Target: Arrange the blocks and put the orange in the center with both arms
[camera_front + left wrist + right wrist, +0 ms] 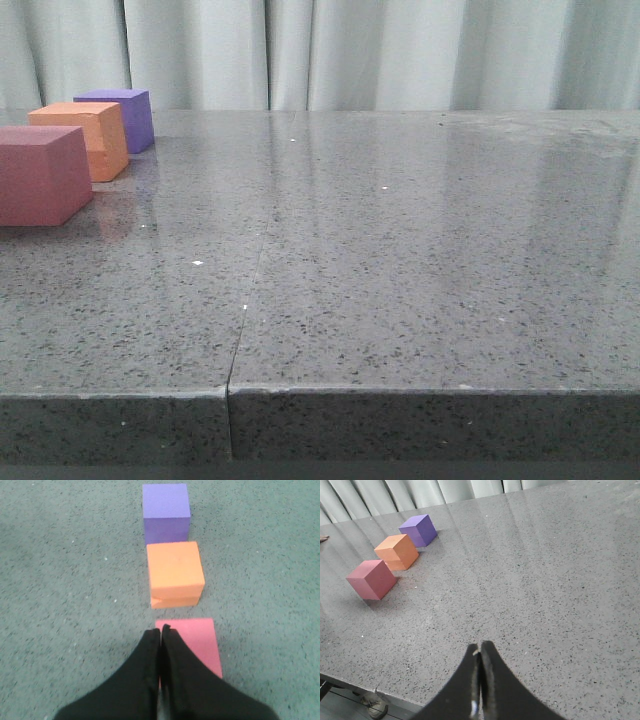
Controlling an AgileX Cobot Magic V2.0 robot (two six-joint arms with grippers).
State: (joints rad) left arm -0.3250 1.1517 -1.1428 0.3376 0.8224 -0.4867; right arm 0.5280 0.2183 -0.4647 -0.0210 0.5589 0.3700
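Observation:
Three cubes stand in a row at the table's far left. The pink-red block (pixel 40 175) (pixel 192 642) (pixel 371 579) is nearest, the orange block (pixel 85 138) (pixel 174 573) (pixel 396 551) with a dent on one edge sits in the middle, and the purple block (pixel 122 115) (pixel 165 512) (pixel 419 530) is farthest. My left gripper (pixel 160 629) hangs above the pink-red block, shut and empty, hiding part of it. Over bare table near the front edge, my right gripper (pixel 480 645) is shut with nothing in it. Neither gripper appears in the front view.
The grey speckled stone table (pixel 400 260) has a seam (pixel 245 310) running front to back and a front edge (pixel 400 392). Pale curtains (pixel 380 50) hang behind it. A shoe (pixel 372 705) lies on the floor below the table edge.

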